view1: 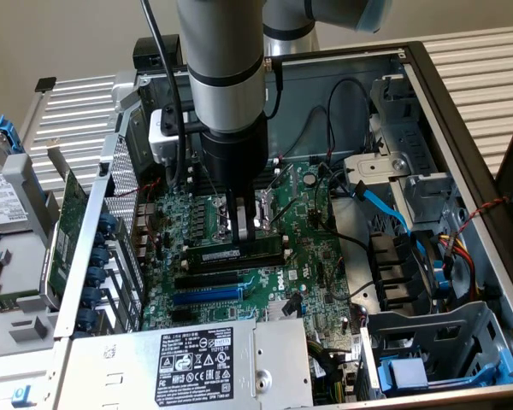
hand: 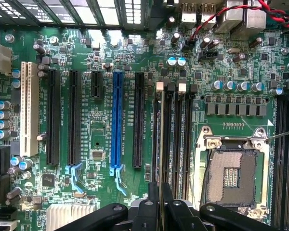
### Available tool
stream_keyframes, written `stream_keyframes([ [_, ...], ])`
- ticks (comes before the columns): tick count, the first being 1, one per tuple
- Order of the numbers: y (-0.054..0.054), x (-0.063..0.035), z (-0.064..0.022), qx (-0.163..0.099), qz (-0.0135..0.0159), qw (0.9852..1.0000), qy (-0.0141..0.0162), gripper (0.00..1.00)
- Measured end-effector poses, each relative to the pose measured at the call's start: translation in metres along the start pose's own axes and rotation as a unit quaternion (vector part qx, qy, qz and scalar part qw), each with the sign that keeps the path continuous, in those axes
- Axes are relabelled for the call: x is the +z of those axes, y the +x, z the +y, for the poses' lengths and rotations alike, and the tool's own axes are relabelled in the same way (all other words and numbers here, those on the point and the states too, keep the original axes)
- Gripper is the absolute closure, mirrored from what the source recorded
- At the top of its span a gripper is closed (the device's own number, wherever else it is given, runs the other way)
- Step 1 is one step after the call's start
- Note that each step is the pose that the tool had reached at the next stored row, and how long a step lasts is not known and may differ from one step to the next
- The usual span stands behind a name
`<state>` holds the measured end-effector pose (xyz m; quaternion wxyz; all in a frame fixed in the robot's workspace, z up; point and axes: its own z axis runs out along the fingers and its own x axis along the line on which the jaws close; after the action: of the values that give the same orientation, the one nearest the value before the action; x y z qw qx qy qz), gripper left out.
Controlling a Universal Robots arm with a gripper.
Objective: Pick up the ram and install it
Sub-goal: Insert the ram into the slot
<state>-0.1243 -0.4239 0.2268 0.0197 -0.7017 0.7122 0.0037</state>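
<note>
Your jaws pinched narrow on the ram (view1: 214,254), gripping its top edge, upright at the slots (hand: 187,139), lower edge hidden, seating unclear.

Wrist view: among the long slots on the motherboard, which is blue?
The blue slot, standing between black slots; the rest are black, apart from one white slot.

Open overhead around end effector (view1: 244,237); blocked nearer the camera by power supply (view1: 197,363), by loose cables (view1: 385,205) on exterior view's right.
</note>
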Motion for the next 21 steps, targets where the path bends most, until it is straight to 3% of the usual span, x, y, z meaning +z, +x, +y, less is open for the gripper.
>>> stream_keyframes([
  [17,0.0001,0.0023,0.0,0.0,0.0004,1.0,0.0025,0.86],
  [21,0.0001,0.0025,0.0002,0.0,0.0006,1.0,0.0025,0.79],
])
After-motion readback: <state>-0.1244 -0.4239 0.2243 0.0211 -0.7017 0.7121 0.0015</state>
